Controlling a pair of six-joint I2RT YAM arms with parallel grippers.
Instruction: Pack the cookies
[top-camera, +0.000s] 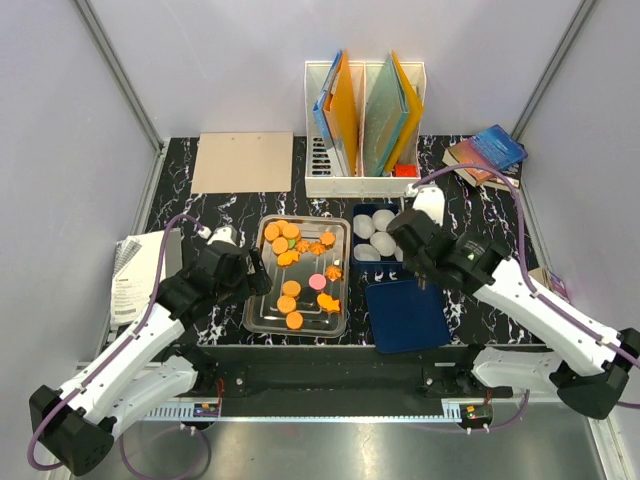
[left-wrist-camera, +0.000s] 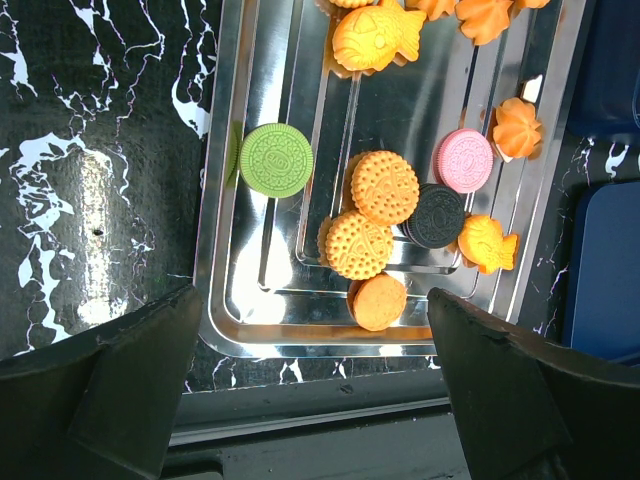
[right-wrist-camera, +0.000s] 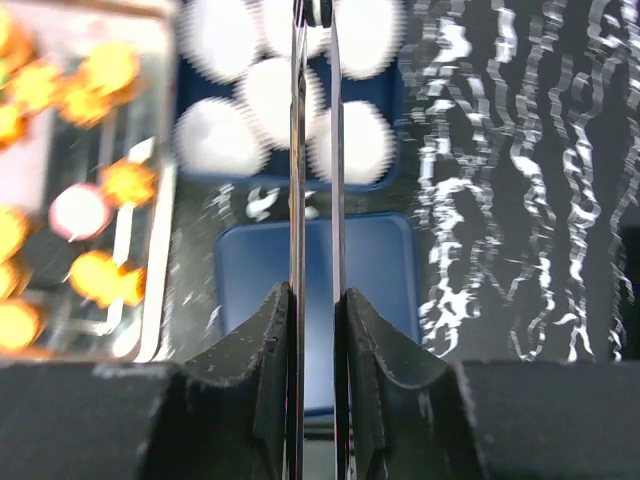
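Observation:
The cookies (top-camera: 297, 275) lie scattered in a steel tray (top-camera: 254, 300): mostly orange, with two green (left-wrist-camera: 276, 159), one pink (left-wrist-camera: 464, 160) and one black (left-wrist-camera: 437, 216). My left gripper (top-camera: 255, 275) is open and empty over the tray's near left side; in the left wrist view its fingers (left-wrist-camera: 130, 390) stand wide apart, with a round orange cookie (left-wrist-camera: 379, 301) between and beyond them. My right gripper (right-wrist-camera: 316, 330) is shut on thin metal tongs (right-wrist-camera: 298, 150), held over the blue lid (right-wrist-camera: 370, 270). It also shows in the top view (top-camera: 408, 240).
A blue box (top-camera: 360, 212) with several white paper cups (top-camera: 378, 238) stands right of the tray, the flat blue lid (top-camera: 405, 315) in front of it. A file rack (top-camera: 365, 130), books (top-camera: 487, 155), a brown board (top-camera: 243, 162) and papers (top-camera: 135, 270) ring the mat.

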